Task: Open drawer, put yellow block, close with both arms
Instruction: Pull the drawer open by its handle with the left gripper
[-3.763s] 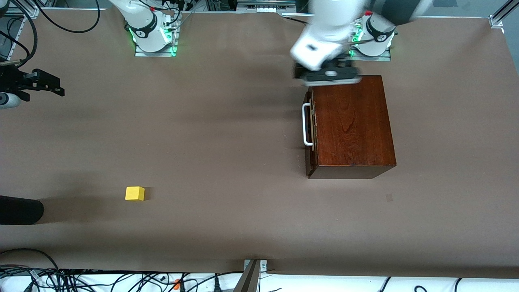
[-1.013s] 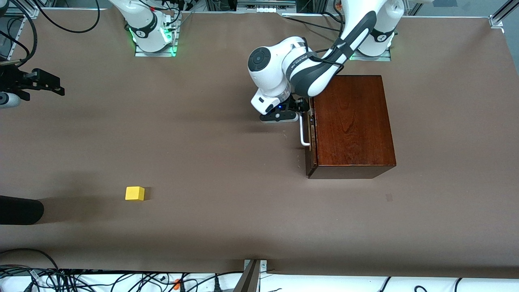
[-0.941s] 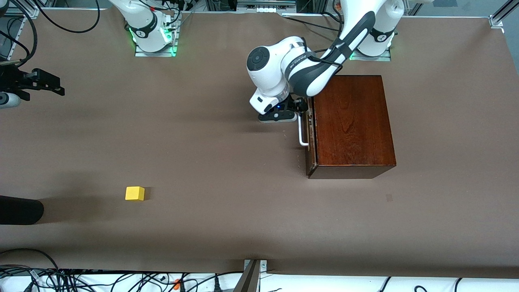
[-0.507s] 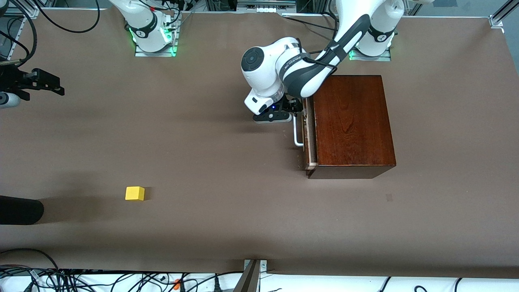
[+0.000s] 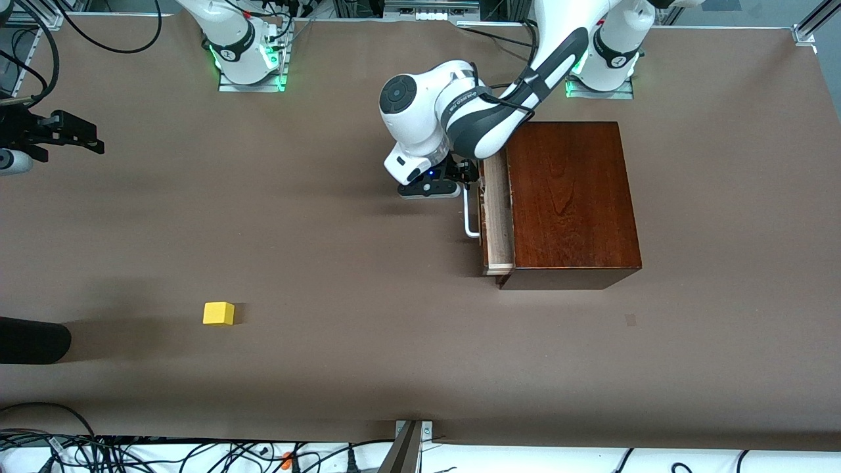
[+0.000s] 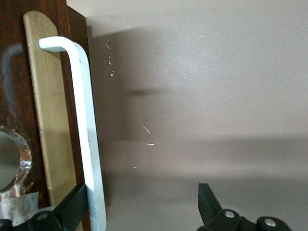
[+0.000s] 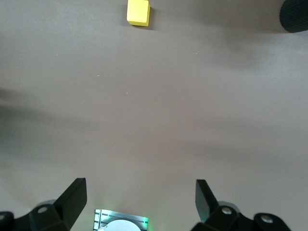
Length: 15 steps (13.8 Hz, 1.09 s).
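Observation:
The dark brown wooden box stands near the left arm's base. Its drawer is pulled out a little, showing a strip of pale tray. My left gripper is at the white loop handle. In the left wrist view the handle runs past one finger, which sits between the handle and the drawer front; the jaws of the left gripper are wide apart. The yellow block lies far off toward the right arm's end, also in the right wrist view. My right gripper waits open and empty, high over the table.
A black rounded object lies at the table's edge near the yellow block, nearer the front camera, and shows in the right wrist view. Cables lie along the table's front edge. The brown table stretches between block and box.
The left arm came down to the handle, hooked it and has drawn the drawer out a short way toward the right arm's end. The right arm and the block have not moved.

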Available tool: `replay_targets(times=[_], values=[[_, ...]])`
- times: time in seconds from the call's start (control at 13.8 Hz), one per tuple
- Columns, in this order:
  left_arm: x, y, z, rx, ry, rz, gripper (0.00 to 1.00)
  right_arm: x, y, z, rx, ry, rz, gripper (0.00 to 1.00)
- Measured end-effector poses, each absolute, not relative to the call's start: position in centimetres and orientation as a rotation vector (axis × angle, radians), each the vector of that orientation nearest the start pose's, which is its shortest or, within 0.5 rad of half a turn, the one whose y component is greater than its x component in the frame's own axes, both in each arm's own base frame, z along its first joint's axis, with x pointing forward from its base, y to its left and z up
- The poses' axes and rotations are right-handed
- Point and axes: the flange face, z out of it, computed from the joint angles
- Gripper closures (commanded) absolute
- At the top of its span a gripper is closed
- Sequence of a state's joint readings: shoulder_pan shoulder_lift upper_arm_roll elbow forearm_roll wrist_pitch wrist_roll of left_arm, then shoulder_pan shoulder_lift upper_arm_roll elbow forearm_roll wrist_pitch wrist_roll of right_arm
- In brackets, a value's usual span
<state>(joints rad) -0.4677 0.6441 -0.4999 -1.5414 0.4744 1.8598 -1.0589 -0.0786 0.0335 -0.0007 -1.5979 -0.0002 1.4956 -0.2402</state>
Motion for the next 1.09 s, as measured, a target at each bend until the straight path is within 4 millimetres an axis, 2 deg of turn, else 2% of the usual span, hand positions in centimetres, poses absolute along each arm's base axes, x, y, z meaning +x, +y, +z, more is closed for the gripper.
replay_targets(times=[0.22, 0.43, 1.09], values=[[45.0, -50.6, 29.1, -2.871, 0.067, 0.017, 0.0, 55.2, -4.4, 58.7, -3.103, -0.25, 0.209, 0.0], [44.6, -52.1, 29.1, -2.889, 0.069, 0.011, 0.0, 55.2, -4.4, 58.7, -3.103, -0.25, 0.21, 0.0], [44.6, -54.9, 29.2, -2.935, 0.062, -0.004, 0.0, 55.2, -4.4, 58.7, -3.103, -0.249, 0.21, 0.0]])
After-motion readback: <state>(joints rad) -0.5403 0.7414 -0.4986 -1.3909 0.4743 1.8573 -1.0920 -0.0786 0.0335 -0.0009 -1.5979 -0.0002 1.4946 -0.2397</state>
